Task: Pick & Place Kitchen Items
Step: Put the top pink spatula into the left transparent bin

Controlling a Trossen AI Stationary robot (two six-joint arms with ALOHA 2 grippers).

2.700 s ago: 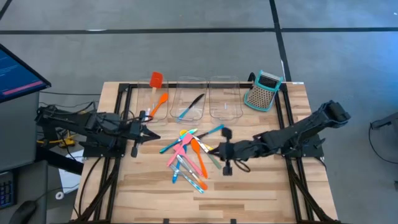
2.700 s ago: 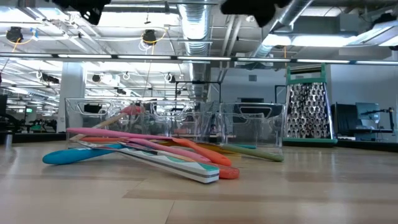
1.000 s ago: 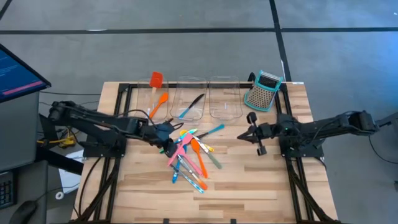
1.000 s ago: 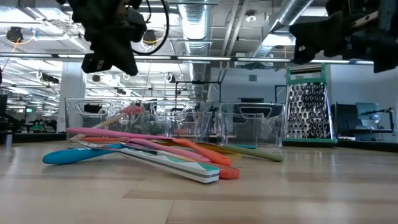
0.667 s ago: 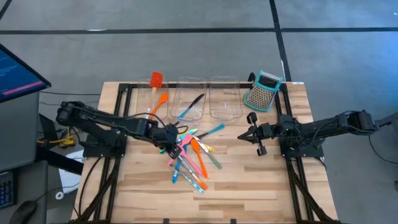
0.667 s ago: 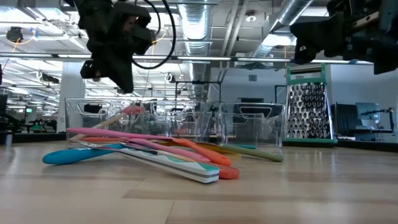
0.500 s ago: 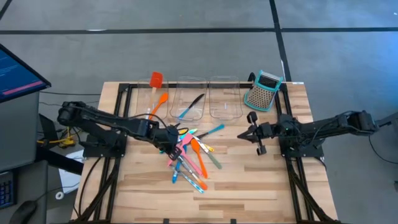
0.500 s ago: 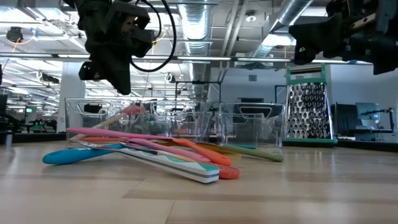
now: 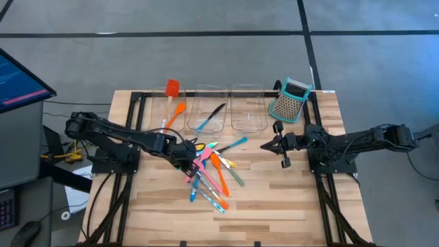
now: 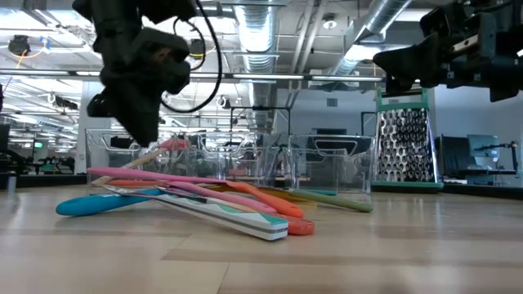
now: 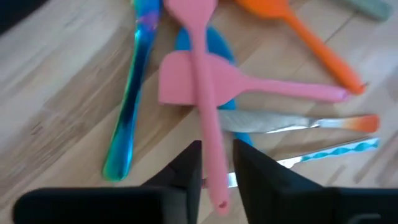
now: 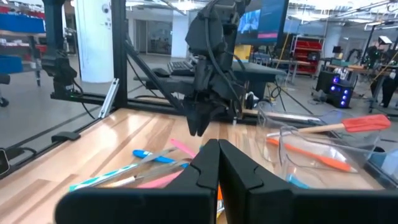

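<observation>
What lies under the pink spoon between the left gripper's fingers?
Under the pink spoon lie a pink spatula and a blue utensil, mostly covered. The left gripper straddles its handle.

Three clear plastic bins (image 9: pixel 211 110) are lined along the far edge of the wooden tabletop (image 9: pixel 274 206). A teal-and-grey box grater (image 9: pixel 291 100) is stood just beside them.
</observation>
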